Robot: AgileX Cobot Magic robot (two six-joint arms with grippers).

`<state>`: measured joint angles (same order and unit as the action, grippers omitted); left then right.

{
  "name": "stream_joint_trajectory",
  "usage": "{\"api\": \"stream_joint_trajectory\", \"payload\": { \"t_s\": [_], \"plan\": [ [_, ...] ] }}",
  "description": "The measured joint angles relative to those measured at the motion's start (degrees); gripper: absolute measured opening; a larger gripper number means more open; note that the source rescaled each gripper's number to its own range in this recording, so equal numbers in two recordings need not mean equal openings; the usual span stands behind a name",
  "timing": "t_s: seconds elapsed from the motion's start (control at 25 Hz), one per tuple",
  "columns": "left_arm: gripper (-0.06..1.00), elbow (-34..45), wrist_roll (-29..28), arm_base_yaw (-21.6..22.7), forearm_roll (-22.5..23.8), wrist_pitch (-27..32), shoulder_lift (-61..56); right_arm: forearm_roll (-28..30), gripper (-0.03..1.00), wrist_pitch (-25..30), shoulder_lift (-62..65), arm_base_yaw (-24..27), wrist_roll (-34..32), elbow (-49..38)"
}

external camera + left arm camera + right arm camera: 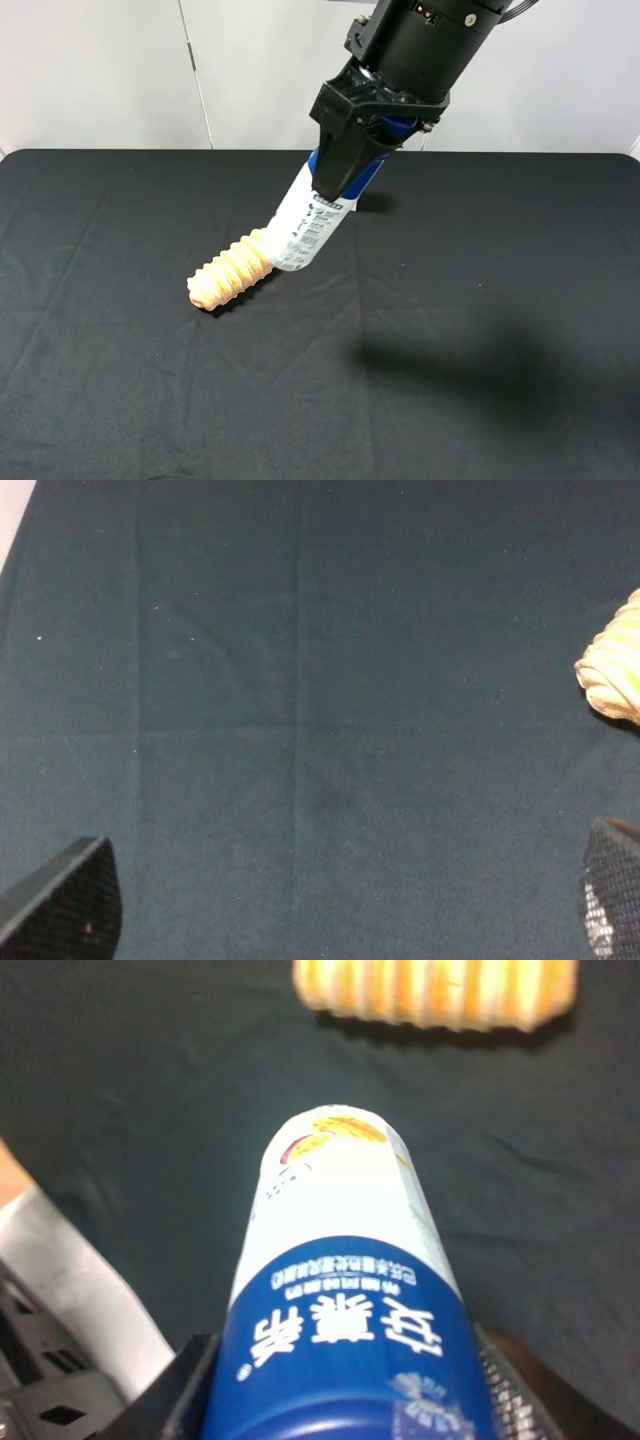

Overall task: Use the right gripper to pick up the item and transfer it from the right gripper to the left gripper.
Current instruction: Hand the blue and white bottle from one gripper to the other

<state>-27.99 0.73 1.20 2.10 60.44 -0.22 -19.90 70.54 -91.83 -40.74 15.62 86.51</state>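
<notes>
The white bottle (308,226) with a blue upper band is clamped in my right gripper (345,172), tilted, with its base pointing down and to the left. In the exterior high view its base overlaps the end of the ridged orange bread roll (232,272). The right wrist view shows the bottle (345,1290) between the black fingers (186,1388), above the roll (435,990). My left gripper (340,910) is out of the exterior high view. Its fingertips (62,900) stand wide apart and empty over the cloth, with the roll's end (613,670) at the frame edge.
A black cloth (100,350) covers the table, and a white wall stands behind it. The right arm casts a dark shadow (450,360) on the cloth at the front right. A small white object also shows, mostly hidden behind the bottle.
</notes>
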Motion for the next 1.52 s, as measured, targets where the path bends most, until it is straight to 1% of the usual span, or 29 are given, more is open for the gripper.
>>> {"api": "stream_joint_trajectory", "payload": {
  "t_s": [0.16, 0.36, 0.44, 0.64, 0.76, 0.96, 1.04, 1.16, 1.32, 1.36, 1.4, 1.44, 1.52],
  "plan": [
    [0.82, 0.00, 0.00, 0.00, -0.06, -0.19, 0.00, -2.87, 0.02, 0.00, 0.00, 0.00, 3.41, -0.06],
    [0.82, -0.13, 0.12, 0.00, -2.10, -0.31, 0.00, -3.15, 0.02, 0.00, 0.00, 0.00, 9.02, -0.06],
    [0.82, -0.71, 0.99, 0.00, -3.10, -0.36, 0.00, -3.15, 0.02, 0.00, 0.00, 0.00, 10.62, -0.06],
    [0.81, -3.74, 5.42, 0.00, -6.31, -0.10, 0.29, -3.15, 0.02, 0.00, 0.00, 0.00, 12.50, -0.06],
    [0.81, -5.97, 8.19, 0.00, -7.27, 0.50, 4.04, -3.76, 0.02, 0.06, 0.00, 0.54, 13.82, -0.06],
    [0.80, -8.47, 17.30, 0.00, -7.97, 0.54, 12.60, -6.43, 0.02, 0.04, 0.00, 3.69, 15.10, -0.06],
    [0.80, -8.99, 18.89, -0.38, -9.43, 0.38, 16.11, -8.12, 0.02, 0.04, 0.00, 5.46, 15.67, -0.06],
    [0.80, -9.00, 20.63, -2.34, -11.31, -0.99, 20.65, -10.49, 0.02, -0.01, 0.00, 7.99, 16.72, -0.06],
    [0.80, -10.30, 22.02, -7.12, -11.44, -2.39, 26.34, -12.16, 0.02, -0.01, 0.00, 9.39, 17.08, -0.06],
    [0.80, -10.30, 22.02, -7.12, -11.44, -2.39, 26.34, -12.27, 0.02, -0.01, 0.00, 9.61, 17.25, -0.06],
    [0.80, -10.95, 22.42, -8.46, -11.13, -2.91, 27.82, -12.57, 0.02, -0.01, 0.00, 9.83, 17.31, -0.06],
    [0.80, -12.04, 23.13, -11.21, -10.28, -4.20, 30.71, -12.74, 0.02, -0.01, 0.00, 9.82, 17.37, -0.06],
    [0.80, -12.84, 23.46, -14.80, -9.44, -5.47, 33.96, -13.33, 0.02, -0.01, 0.00, 9.88, 17.44, -0.06]
  ]
}}
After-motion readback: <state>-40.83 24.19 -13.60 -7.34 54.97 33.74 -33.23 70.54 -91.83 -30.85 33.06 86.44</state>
